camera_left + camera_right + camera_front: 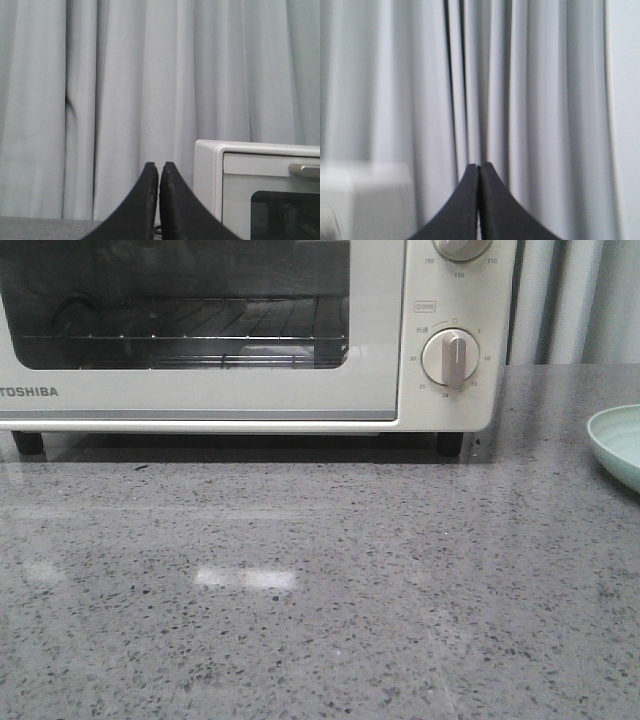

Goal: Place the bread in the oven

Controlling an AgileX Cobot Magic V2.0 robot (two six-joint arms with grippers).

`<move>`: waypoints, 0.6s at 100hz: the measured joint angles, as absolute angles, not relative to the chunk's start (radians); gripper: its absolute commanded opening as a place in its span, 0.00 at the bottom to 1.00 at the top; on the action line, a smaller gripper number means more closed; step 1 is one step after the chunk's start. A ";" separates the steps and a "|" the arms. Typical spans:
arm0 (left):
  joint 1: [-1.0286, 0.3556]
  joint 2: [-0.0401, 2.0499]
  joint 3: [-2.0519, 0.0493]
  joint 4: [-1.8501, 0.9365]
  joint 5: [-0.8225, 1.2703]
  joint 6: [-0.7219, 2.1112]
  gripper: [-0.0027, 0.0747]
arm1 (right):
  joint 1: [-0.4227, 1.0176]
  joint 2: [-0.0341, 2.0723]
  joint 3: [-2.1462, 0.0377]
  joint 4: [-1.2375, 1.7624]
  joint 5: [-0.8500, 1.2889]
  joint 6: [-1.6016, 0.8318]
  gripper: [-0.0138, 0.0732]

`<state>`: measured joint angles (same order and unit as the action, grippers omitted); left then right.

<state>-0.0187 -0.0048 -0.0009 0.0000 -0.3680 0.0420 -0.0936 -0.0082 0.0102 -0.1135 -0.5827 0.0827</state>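
The cream-white Toshiba oven (250, 390) stands at the back of the grey stone counter, door shut, wire rack visible through the glass window. Its upper left corner and door handle also show in the left wrist view (260, 170). The bread is out of view. My left gripper (159, 167) is shut and empty, raised to the left of the oven and facing the curtain. My right gripper (479, 166) is shut and empty, facing the curtain; a blurred pale shape, perhaps the oven (365, 200), is beside it. Neither gripper shows in the front view.
A pale green plate's (618, 445) rim shows at the right edge of the counter (320, 590). Two round dials (451, 357) sit on the oven's right panel. Grey-white curtains (125, 75) hang behind everything.
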 measured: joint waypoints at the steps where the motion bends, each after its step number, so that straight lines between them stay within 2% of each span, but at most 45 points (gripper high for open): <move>1: -0.019 -0.005 -0.001 0.000 -0.369 0.042 0.01 | -0.094 -0.008 0.010 -0.115 -0.602 0.100 0.07; 9: -0.019 -0.005 -0.001 -0.006 -0.391 0.040 0.01 | -0.094 -0.010 0.010 -0.120 -0.766 0.205 0.07; 15: -0.019 -0.005 -0.001 -0.022 -0.425 0.009 0.01 | -0.094 -0.015 0.001 -0.123 -0.747 0.293 0.07; 32: -0.019 -0.005 -0.001 -0.013 -0.467 -0.117 0.01 | -0.094 -0.015 -0.086 -0.154 -0.362 0.389 0.07; 60: -0.019 -0.005 -0.008 0.059 -0.456 -0.319 0.01 | -0.092 0.000 -0.219 -0.156 0.094 0.405 0.07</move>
